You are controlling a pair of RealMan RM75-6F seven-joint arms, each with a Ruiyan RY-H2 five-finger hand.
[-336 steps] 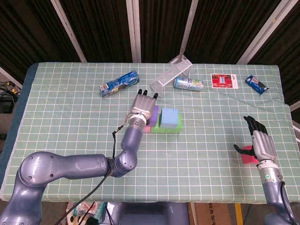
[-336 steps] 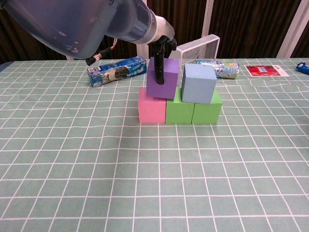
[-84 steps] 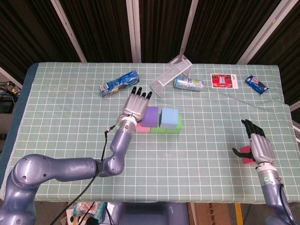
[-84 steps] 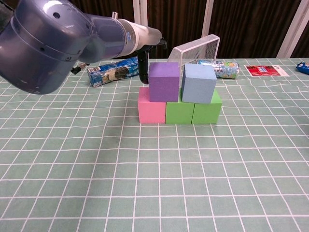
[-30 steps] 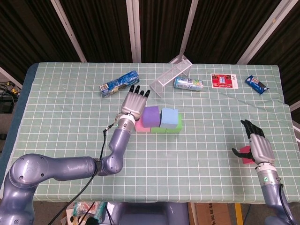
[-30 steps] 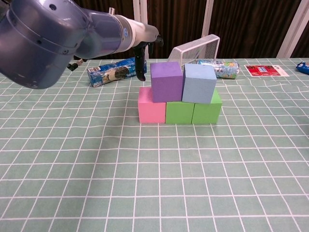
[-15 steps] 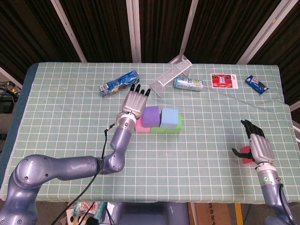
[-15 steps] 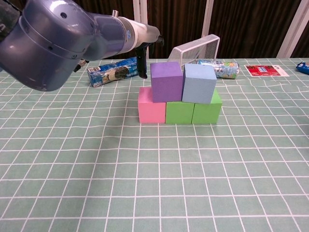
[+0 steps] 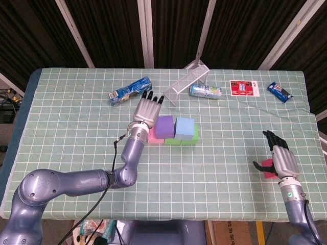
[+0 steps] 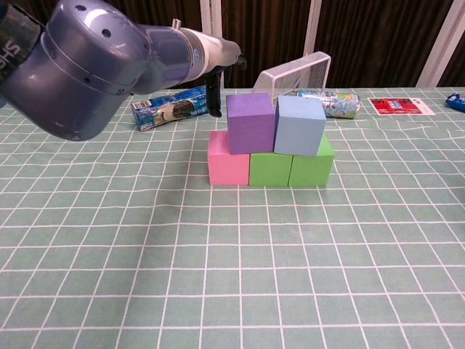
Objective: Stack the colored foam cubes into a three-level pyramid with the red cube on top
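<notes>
Fingers spread and empty, the left hand (image 9: 147,110) has released the purple foam cube (image 10: 251,122) beside the blue foam cube (image 10: 299,125), leaving the red foam cube (image 9: 266,167) at the right hand (image 9: 282,159), grip unclear.

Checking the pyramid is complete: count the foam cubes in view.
6. Bottom row: pink foam cube, two green foam cubes. Above: purple foam cube, light blue foam cube. Red foam cube under the right hand, partly hidden.

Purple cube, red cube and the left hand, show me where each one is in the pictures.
purple cube (image 10: 251,123), chest view, front face.
red cube (image 9: 266,169), head view, edge showing beside the right hand.
left hand (image 9: 146,112), head view, back of the hand.
</notes>
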